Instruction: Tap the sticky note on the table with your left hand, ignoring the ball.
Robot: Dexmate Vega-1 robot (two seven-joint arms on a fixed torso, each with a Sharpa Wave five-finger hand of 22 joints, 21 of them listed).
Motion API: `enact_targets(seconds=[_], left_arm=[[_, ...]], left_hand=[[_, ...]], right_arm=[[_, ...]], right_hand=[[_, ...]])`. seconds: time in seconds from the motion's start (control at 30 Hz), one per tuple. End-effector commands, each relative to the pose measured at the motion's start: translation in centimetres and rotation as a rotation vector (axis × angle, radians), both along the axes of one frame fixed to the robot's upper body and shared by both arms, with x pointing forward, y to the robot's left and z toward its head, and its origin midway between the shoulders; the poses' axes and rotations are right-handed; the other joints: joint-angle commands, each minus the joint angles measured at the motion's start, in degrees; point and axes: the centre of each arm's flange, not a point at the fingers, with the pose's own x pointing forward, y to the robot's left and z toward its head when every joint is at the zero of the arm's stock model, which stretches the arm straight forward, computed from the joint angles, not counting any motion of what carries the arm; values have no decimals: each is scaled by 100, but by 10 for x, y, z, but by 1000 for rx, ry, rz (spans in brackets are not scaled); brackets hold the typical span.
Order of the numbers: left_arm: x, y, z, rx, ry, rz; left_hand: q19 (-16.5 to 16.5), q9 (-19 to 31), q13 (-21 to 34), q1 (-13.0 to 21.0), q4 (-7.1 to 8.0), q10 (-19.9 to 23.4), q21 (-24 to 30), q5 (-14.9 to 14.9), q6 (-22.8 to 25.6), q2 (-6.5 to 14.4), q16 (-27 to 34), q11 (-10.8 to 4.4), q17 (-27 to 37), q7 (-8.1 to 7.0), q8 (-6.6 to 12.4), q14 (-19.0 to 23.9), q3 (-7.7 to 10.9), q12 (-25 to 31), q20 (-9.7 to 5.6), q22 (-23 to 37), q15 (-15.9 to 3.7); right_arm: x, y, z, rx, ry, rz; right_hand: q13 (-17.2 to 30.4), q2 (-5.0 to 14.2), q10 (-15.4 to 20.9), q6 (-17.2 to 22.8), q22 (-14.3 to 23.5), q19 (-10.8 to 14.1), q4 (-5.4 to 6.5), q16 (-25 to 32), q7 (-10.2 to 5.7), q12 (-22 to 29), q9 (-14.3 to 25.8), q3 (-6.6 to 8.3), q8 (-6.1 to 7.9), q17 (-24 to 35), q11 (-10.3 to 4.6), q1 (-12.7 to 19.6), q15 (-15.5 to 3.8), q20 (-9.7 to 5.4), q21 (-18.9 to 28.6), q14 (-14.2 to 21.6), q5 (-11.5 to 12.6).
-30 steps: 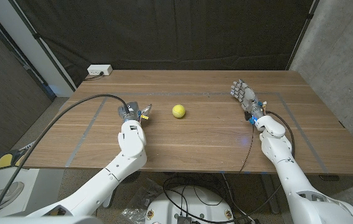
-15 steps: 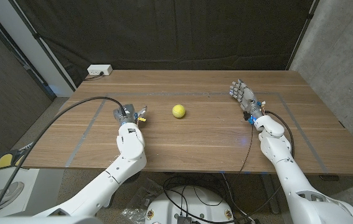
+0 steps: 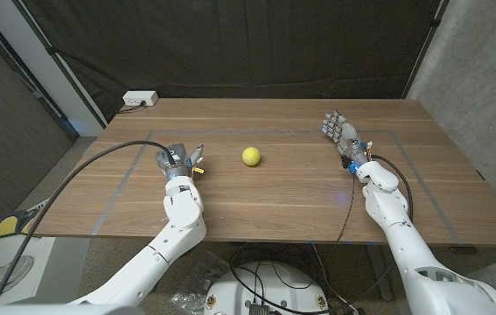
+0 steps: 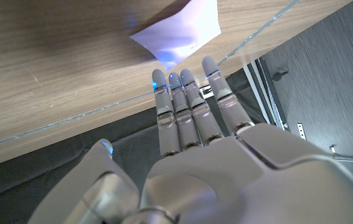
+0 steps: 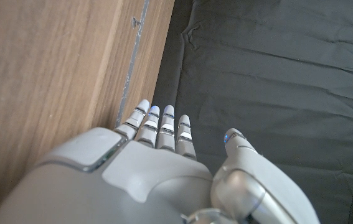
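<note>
Your left hand's fingers (image 4: 185, 106) lie partly curled and side by side, thumb set apart, holding nothing; their tips sit just short of the sticky note (image 4: 177, 32), a pale sheet on the wood that your left wrist view alone reveals. From the head view that left hand (image 3: 176, 158) hides the note, and you cannot tell there whether fingertips touch the table (image 3: 282, 188). The ball (image 3: 250, 156) lies well apart, toward the middle. Your right hand (image 3: 342, 136) stands far right, fingers (image 5: 161, 127) extended, near together, empty. A white box (image 3: 140, 99) sits at the table's far left corner.
</note>
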Motion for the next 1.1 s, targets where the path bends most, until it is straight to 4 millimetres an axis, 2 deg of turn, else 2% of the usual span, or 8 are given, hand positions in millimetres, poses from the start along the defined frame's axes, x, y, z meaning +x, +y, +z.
enact_targets(seconds=[0.03, 0.13, 0.27, 0.53, 0.77, 0.93, 1.1], left_arm=[[-3, 0, -10, 34, -90, 36], [-2, 2, -9, 25, -76, 41], [3, 6, -8, 4, -17, 28], [13, 6, -10, 3, 72, 16], [19, 6, -10, 8, 133, 1], [20, 7, -10, 7, 149, 9], [21, 9, -11, 6, 174, 23]], left_hand=[[63, 11, 22, 31, -5, 214, -8, -30, 231, 36, 59, -67, 18, -17, 76, 210, -37, 64, -14, 24, -38], [65, 10, 22, 31, -4, 239, -14, -33, 245, 37, 57, -79, 19, -12, 76, 223, -39, 66, -12, 25, -37], [65, 7, 20, 35, -6, 169, -35, -41, 167, 31, 5, -3, 16, 29, 26, 147, -47, 17, 9, 25, -9], [-3, 4, 18, 36, -8, 73, -97, -49, 41, 15, -52, -19, 15, 19, -47, 40, -66, -44, 5, 26, -37], [-177, 4, 17, 29, -2, -146, -219, -48, -173, 3, -121, -32, 16, -70, -137, -226, -98, -115, -44, 30, -89], [-183, 4, 17, 25, 1, -165, -232, -46, -171, 2, -116, -38, 16, -55, -132, -251, -105, -113, -60, 32, -79], [-112, 3, 16, -1, 15, 24, -238, -38, 19, -7, -33, -49, 15, -32, -61, -61, -139, -34, -120, 34, -97]], right_arm=[[1, 1, -1, 1, 5, -4], [1, 1, 0, -1, 4, -6], [0, 1, 1, -3, 0, -6], [-1, 0, 1, -2, 2, -13], [-2, -1, 2, -2, -3, -15], [-2, -1, 2, -2, -4, -15], [-1, -1, 3, -3, -5, -16]], right_hand=[[17, 5, 53, -21, 11, 32, -20, -7, 8, -17, 30, 42, 1, 9, -7, -43, -7, -3, -31, 21, 18], [17, 5, 52, -27, 11, 33, -20, -7, 10, -18, 30, 43, -1, 9, -9, -45, -8, -4, -33, 21, 18], [17, 5, 50, -35, 11, 34, -21, -7, 10, -20, 30, 45, -4, 9, -2, -47, -1, -1, -35, 22, 19], [17, 5, 51, -37, 12, 33, -22, -9, 14, -22, 30, 49, -3, 9, -14, -56, -11, 1, -41, 20, 19], [17, 2, 54, -40, 12, 31, -22, -11, 17, -23, 30, 50, -2, 10, -9, -64, -10, 3, -47, 19, 19], [17, 0, 52, -36, 12, 34, -21, -10, 24, -25, 30, 50, 0, 10, 0, -72, -7, 3, -50, 20, 19], [17, -1, 55, -39, 12, 37, -19, -8, 26, -25, 30, 50, 0, 11, 5, -81, 1, 1, -53, 26, 19]])
